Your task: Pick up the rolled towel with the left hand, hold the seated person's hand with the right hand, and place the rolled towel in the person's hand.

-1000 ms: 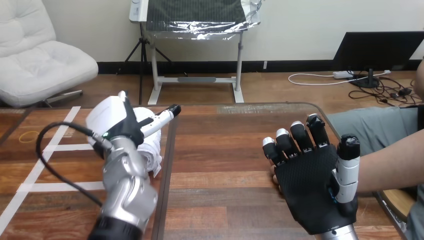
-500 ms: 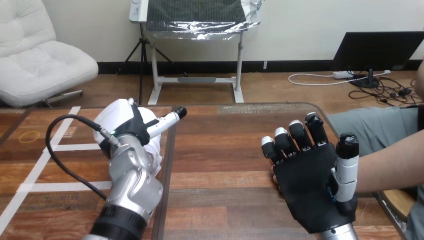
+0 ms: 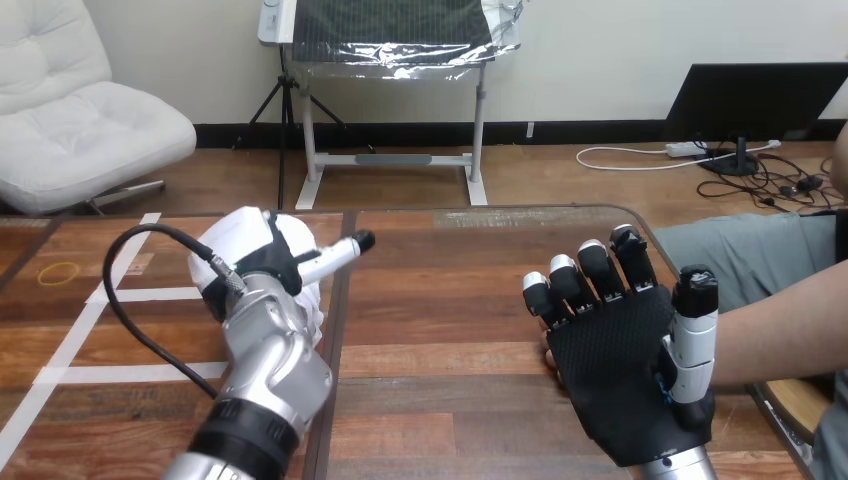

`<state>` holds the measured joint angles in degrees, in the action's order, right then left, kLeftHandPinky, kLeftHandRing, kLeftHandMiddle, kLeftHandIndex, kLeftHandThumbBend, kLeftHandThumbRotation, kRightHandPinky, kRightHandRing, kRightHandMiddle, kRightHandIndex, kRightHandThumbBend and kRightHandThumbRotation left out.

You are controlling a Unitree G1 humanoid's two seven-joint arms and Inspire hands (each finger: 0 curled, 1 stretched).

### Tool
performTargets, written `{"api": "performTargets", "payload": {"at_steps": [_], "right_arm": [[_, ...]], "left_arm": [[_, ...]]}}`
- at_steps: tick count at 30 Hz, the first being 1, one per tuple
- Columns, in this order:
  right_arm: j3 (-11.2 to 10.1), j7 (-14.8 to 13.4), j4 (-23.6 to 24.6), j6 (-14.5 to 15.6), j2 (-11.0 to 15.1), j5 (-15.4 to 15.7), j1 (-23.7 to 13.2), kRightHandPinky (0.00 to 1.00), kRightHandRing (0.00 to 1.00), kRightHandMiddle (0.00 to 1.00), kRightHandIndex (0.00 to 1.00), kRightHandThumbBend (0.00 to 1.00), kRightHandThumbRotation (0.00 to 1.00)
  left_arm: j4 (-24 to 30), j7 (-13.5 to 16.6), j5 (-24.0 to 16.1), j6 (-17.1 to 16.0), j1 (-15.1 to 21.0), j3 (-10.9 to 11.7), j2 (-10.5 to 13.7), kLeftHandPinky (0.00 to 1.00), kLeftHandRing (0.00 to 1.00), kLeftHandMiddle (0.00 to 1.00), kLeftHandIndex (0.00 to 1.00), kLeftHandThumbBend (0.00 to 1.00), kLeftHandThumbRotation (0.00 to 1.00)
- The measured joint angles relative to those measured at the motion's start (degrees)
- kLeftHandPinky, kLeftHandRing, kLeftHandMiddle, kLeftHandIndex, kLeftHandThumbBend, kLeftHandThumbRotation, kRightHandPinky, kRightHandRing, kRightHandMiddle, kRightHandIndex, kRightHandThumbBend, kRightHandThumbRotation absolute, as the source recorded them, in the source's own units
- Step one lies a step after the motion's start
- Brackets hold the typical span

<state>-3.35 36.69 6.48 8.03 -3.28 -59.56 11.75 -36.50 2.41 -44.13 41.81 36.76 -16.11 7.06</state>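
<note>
Towel (image 3: 312, 305) on worktop (image 3: 450, 330), partly under left hand (image 3: 250, 258); its grip cannot be told. Right hand (image 3: 620, 380), spread, at 3 o'clock from towel, covers person's hand (image 3: 548, 352).

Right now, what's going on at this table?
The robot's left hand is down on the white rolled towel on the left part of the table; whether it grips it cannot be told. The right hand is up and open, palm toward the camera, in front of the person's hand, whose forearm comes in from the right; its fingers are not curled round that hand. The towel is not yet in the person's hand.
</note>
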Motion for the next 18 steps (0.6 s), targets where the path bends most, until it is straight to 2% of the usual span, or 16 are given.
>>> {"api": "performTargets", "payload": {"at_steps": [5, 18], "right_arm": [[0.0, 0.0, 0.0, 0.0, 0.0, 0.1, 0.0, 0.31, 0.38, 0.43, 0.44, 0.91, 0.26], [0.0, 0.0, 0.0, -0.2, 0.0, 0.9, 0.0, 0.30, 0.38, 0.43, 0.44, 0.92, 0.25]], "left_arm": [[-3.8, 0.0, -1.8, 1.4, 1.2, -3.2, 0.5, 0.86, 0.89, 0.93, 0.93, 0.99, 0.95], [-11.5, 0.5, -3.6, 2.8, 3.8, -8.1, 1.4, 0.86, 0.90, 0.94, 0.93, 0.99, 0.94]]}}
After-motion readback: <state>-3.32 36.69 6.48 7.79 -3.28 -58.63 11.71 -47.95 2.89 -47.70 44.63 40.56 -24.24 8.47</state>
